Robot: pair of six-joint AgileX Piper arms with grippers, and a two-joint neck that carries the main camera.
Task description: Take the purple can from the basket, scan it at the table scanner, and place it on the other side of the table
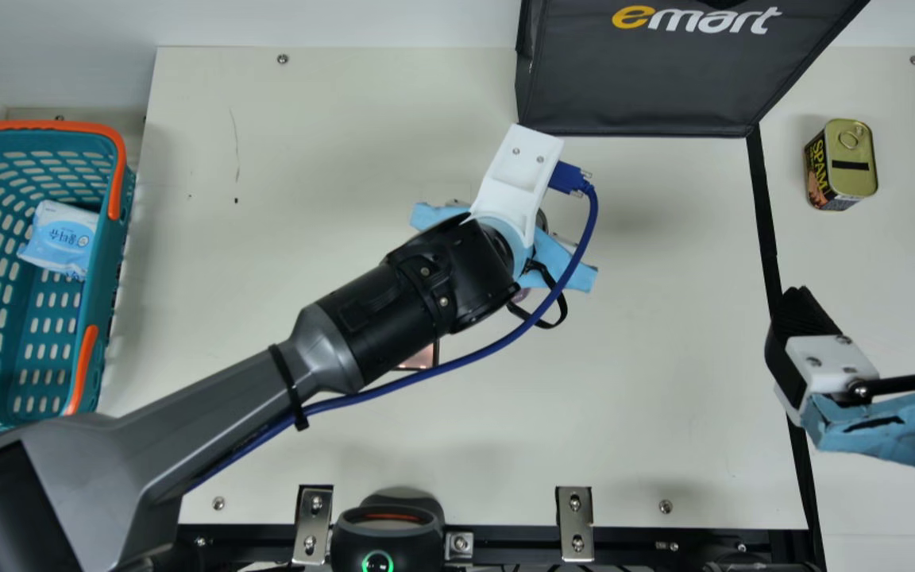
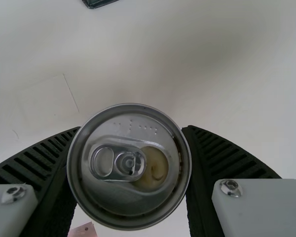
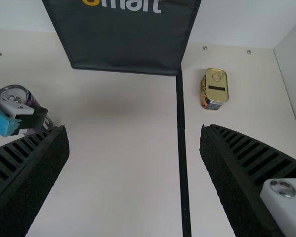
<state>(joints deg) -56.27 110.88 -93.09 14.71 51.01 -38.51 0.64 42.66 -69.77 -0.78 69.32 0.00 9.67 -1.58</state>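
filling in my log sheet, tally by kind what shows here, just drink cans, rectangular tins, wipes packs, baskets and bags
drink can: 1
rectangular tin: 1
wipes pack: 1
basket: 1
black bag: 1
total: 5

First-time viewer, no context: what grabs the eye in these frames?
Likely the left arm, slanting across the table from the main view's lower left, its gripper clamping a can. Next, the teal, orange-handled basket at far left, and the big dark bag at the table's far edge.
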